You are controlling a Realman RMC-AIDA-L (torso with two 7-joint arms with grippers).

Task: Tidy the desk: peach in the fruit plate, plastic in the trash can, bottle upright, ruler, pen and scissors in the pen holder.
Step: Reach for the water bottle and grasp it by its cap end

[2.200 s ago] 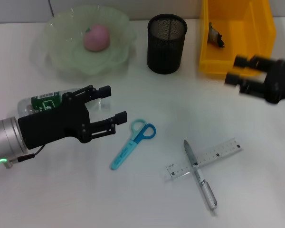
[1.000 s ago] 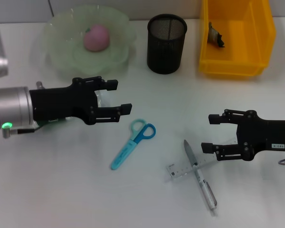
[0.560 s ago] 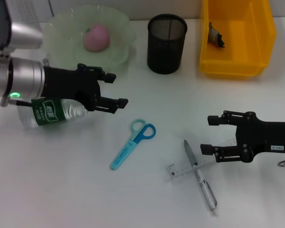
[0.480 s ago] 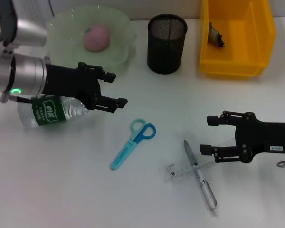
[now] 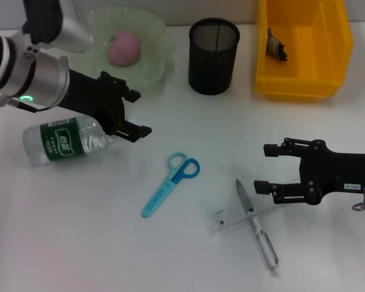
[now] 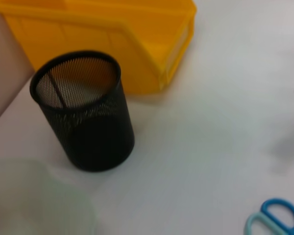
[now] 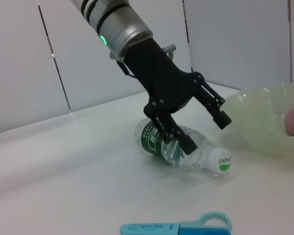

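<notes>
While the bottle (image 5: 64,141) lies on its side at the left of the bench (image 5: 188,249), I've got my left end effector (image 5: 134,113) hanging just above its cap end, fingers spread wide and holding nothing. From the right wrist view I can see those fingers (image 7: 186,142) above the bottle without closing on it, the white cap (image 7: 220,162) pointing toward the plate (image 7: 264,122).

Peach (image 5: 123,47) is sitting in the plate (image 5: 152,67) at the back left. Holder (image 5: 213,55) stands upright beside it, mid-back; in the left wrist view it (image 6: 85,110) looks hollow, nothing in it that I can make out, with the yellow bin (image 6: 137,44) just behind. In that bin (image 5: 328,73), back right, there's a crumpled scrap (image 5: 276,46) resting against the inner wall.

Over on the right, my right end effector (image 5: 267,167) hovers low over the bench, jaws wide apart, nothing gripped, its fingertips near the ruler (image 5: 231,216). The pen (image 5: 255,225) lies crossed over that ruler, the two touching, in front of the end effector. Scissors (image 5: 169,185) lie flat mid-bench, blue handles toward the holder, well apart from both arms, and they (image 6: 277,220) just peek into the left wrist view.
</notes>
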